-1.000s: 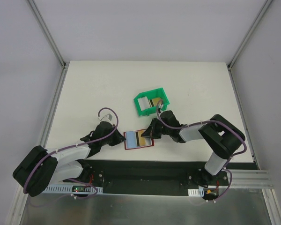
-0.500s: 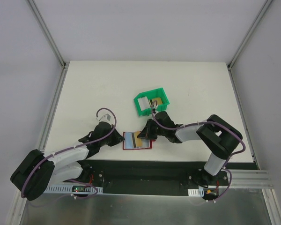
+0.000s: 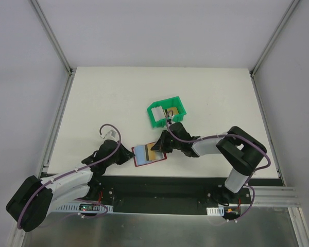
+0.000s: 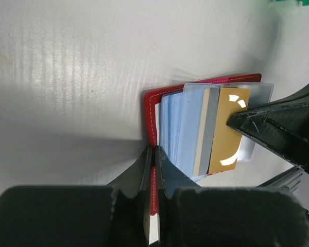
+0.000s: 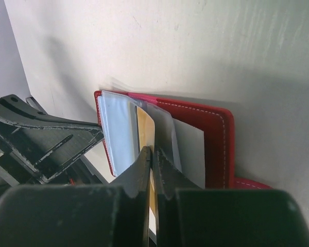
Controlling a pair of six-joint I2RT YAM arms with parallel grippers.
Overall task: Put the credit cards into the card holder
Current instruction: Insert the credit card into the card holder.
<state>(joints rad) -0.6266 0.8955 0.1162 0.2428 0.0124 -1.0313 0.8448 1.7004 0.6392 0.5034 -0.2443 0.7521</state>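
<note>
Gold card at the open wallet, both sets of fingers clamped.
The red wallet is seen lying open near the front edge of the surface, its red border pinched by the left fingers. The gold card is gripped tightly by the right fingers, seemingly lodged among the pale blue pockets. The green bin is seen just behind.

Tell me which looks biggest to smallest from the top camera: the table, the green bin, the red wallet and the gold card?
1. table, by far the largest.
2. green bin and wallet: they look about alike, so I won't rank them.
3. gold card, smallest, and only partly showing.
</note>
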